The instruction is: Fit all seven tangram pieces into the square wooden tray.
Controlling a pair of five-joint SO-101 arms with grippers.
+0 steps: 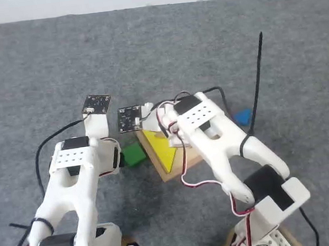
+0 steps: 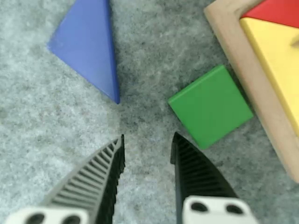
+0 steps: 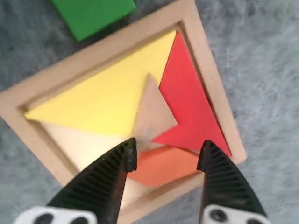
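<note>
- The tray [image 3: 201, 51] sits on the grey mat [image 2: 46, 130] between the two arms, right under the right arm.
- A yellow piece [image 3: 107, 93] and a red piece [image 3: 187, 102] lie flat inside it. They touch along one side, and a small tan triangle lies below where they meet.
- The right claw [image 3: 168, 145] hangs low over one corner of the tray, with the orange piece [image 3: 163, 165] right under it. The claw is part open and does not grip that piece.
- I think the job right now is to seat the orange piece in that corner, next to the red one.
- To do it well, the orange piece should go down flat, snug against the red piece and the tray's wall. A tipped piece could ride up on the wall.
- After that the claw should lift straight up, so it does not bump the red or yellow piece.
- The left claw [image 2: 148, 140] is open and holds nothing. It hangs over the mat near a corner of the green square [image 2: 211, 106], which lies just beside the tray's outer wall.
- To pick up the green square, it looks best to turn the claw so it pinches two flat sides, not two corners.
- The blue triangle [image 2: 88, 46] lies near, so the claw should come down gently and not push it.
- The arms are close together, so one should wait while the other is over the tray.
</note>
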